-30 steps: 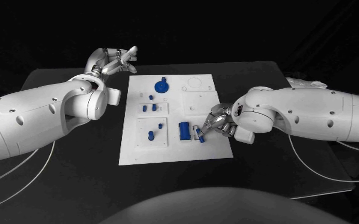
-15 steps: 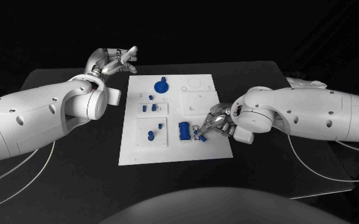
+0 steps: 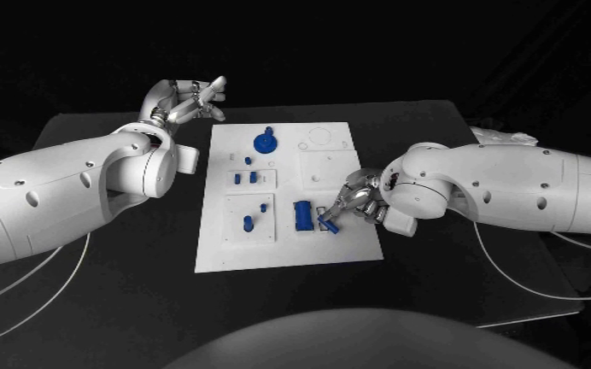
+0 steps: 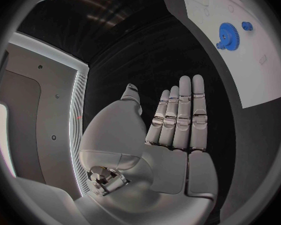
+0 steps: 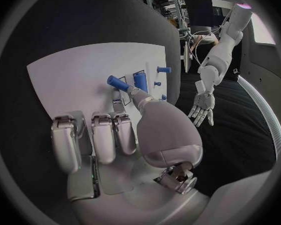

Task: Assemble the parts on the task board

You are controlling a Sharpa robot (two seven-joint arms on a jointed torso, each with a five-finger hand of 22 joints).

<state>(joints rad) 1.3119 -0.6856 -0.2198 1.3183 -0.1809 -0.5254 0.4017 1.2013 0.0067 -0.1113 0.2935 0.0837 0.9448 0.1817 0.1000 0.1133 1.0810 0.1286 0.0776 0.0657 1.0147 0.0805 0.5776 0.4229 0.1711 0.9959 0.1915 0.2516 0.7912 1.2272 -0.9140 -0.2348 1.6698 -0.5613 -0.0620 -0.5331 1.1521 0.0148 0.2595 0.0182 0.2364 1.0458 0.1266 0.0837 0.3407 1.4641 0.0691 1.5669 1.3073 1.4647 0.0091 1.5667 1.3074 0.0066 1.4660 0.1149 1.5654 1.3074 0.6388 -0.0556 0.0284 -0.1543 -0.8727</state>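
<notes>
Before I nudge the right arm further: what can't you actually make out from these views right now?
- Head view: the slot under the small blue part is hidden by the right hand.
- Right wrist view: the thumb covers that part's lower end.
- Left wrist view: the frame edge cuts off most of the task board.

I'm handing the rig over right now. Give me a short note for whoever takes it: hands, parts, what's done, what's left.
Left hand: open, fingers apart, off the task board's far left corner, holding nothing.
Right hand: pinches a small blue peg over the board's right side, beside the blue block.
Blue gear sits at the board's far end; small blue parts stand mid-board.
Left to do: seat the held peg.
</notes>
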